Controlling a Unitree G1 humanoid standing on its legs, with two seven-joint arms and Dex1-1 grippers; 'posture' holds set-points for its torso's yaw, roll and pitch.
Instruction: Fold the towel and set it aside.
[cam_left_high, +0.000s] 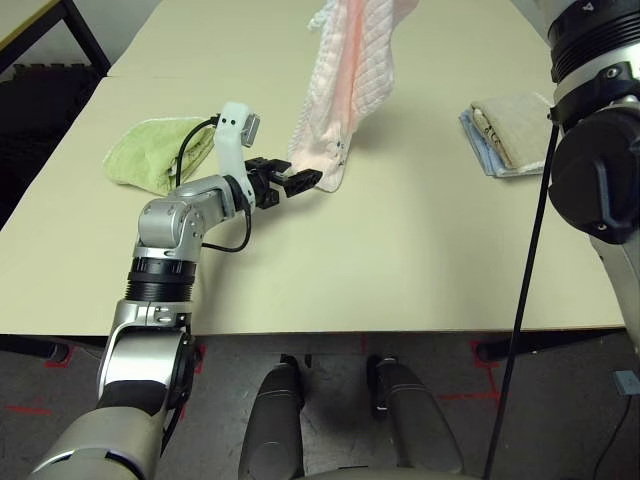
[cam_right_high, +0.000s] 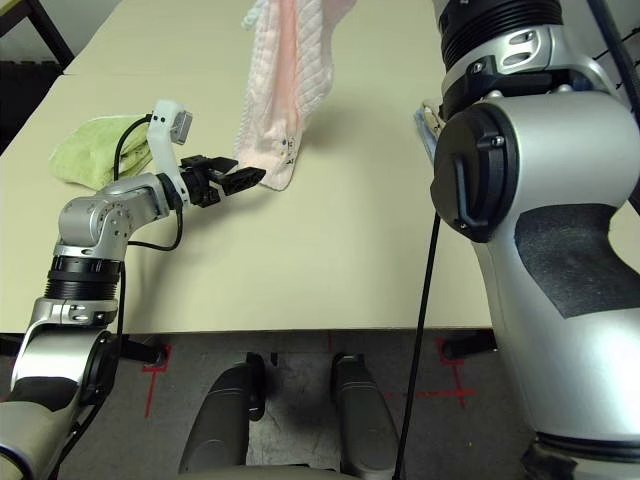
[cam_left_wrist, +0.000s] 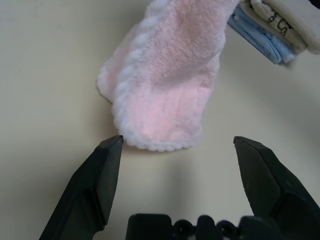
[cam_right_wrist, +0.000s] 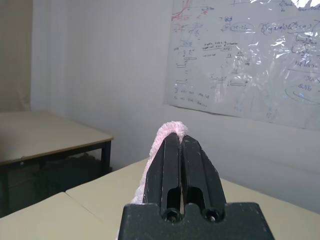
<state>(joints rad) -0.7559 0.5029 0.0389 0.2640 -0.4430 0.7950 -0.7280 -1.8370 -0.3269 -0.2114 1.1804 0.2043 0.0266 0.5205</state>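
Fold not done yet. The pale pink terry towel with the scalloped white edge (cam_left_high: 340, 90) hangs in the air above the middle of the tabletop (cam_left_high: 400, 250), its lowest corner touching or just above the surface; can't tell which.

Right claw (cam_right_wrist: 180, 150): fingers pressed together, pinching a top bit of the pink towel; pink pile pokes out past the fingertips in the right wrist view. Cloth hangs off that one grip as a long drape, bunched, no clean crease visible.

Left claw (cam_left_high: 290, 183): fingers spread wide, holding nothing, low over the tabletop and aimed at the towel's bottom corner. In the left wrist view the corner sits just ahead of the gap between the two black fingers (cam_left_wrist: 100, 180), not between them yet.

My read: early-to-mid stage. Likely step in hand is catching the lower corner so the towel can be doubled over. Left: grab corner, fold, flatten, set aside.

Light green folded towel (cam_left_high: 160, 150) sits near the left edge, beige-and-blue folded towels (cam_left_high: 510, 135) near the right edge; plausible drop zones.
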